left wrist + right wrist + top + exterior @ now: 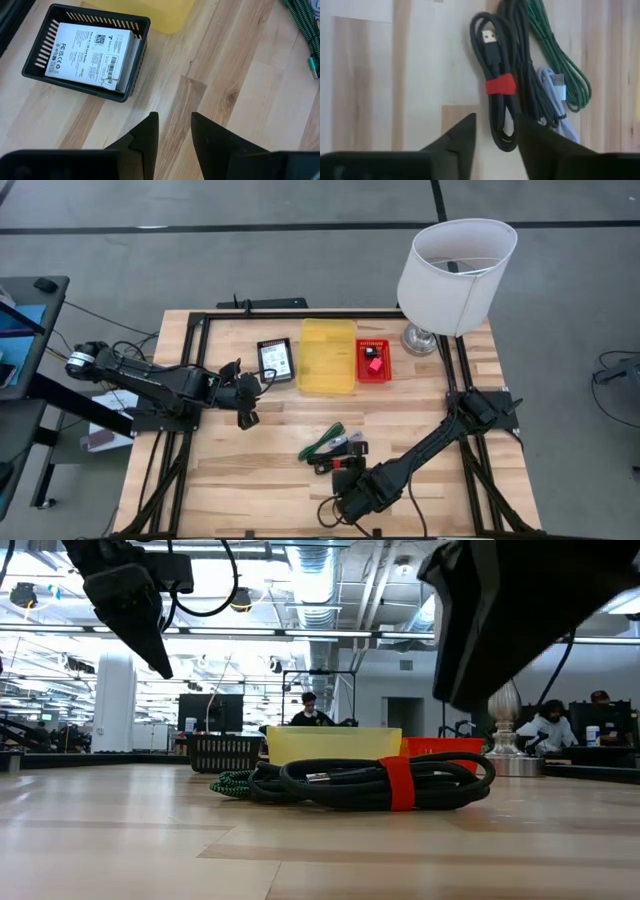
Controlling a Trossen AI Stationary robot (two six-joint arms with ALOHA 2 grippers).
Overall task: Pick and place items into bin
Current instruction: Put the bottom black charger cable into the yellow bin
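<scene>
1. While both arms hang above it, the wooden bench [250, 470] carries everything, and the yellow bin [327, 356] near its far edge serves as landmark.
2. Beside the yellow bin, on the right arm's side, stands a white lamp [455, 265].
3. On the yellow bin's other side sits a black basket [90, 52] holding white labelled flat packs [92, 52].
4. Touching the yellow bin on the lamp side is a red basket [373, 361] with a small dark item inside.
5. Well in front of the yellow bin lie the black cable [497, 95] with its red strap [500, 85], the green braided cable [562, 65] and a pale cable [560, 107], bunched together.
6. Near the black basket, the left gripper [172, 131] hovers, jaws slightly spread, empty.
7. At the cables, the right gripper [495, 131] hovers, jaws slightly spread, empty.
</scene>
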